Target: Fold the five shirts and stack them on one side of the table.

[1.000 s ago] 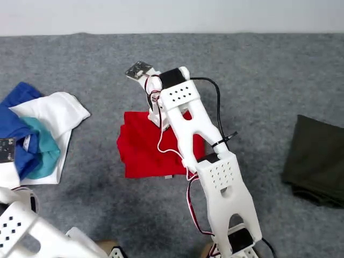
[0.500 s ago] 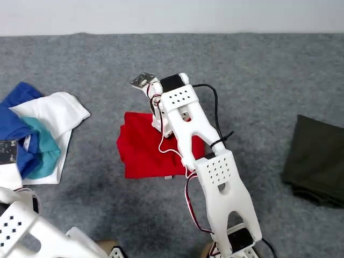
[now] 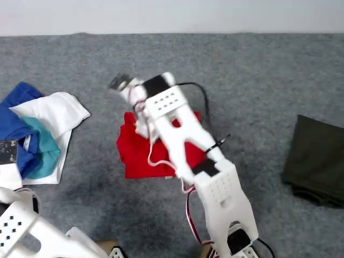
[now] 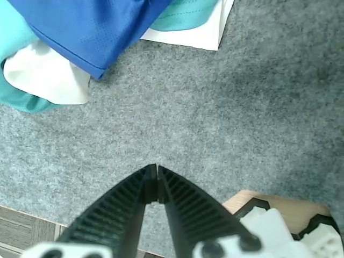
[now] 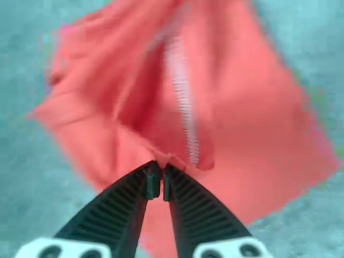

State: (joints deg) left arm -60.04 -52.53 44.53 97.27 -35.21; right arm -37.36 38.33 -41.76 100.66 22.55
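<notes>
- So roughly one down, one in progress, three to go, going by how things lie. The dark olive cloth shirt point(image 3: 317, 161) sits at the right edge of the grey carpet-covered table point(image 3: 258, 70) as a tidy rectangle. I'd call that the folded one and the start of the stack.
- The bright red cloth shirt point(image 3: 141, 156) is in the middle of the table, well apart from the olive one. It's already a compact, squarish bundle, but one edge looks rumpled, so I'd say it's partly folded, not finished.
- The right arm point(image 3: 183, 134) reaches out over the red shirt. In its wrist view the right gripper point(image 5: 159, 180) has its jaws closed down to a sliver, with a ridge of red fabric bunched right at the tips. It looks like it's pinching a fold of that shirt.
- The left gripper point(image 4: 157, 185) hangs over bare grey table, jaws pressed together with nothing between them, near the leftover pile.
- That pile is on the left side: a white cotton shirt point(image 3: 54, 115), a royal blue mesh shirt point(image 3: 16, 115) and a teal shirt point(image 3: 44, 148), all heaped over each other and unfolded.
- What's left, I reckon: finish the red one, carry it over to the olive one, then do the three in the heap.
</notes>
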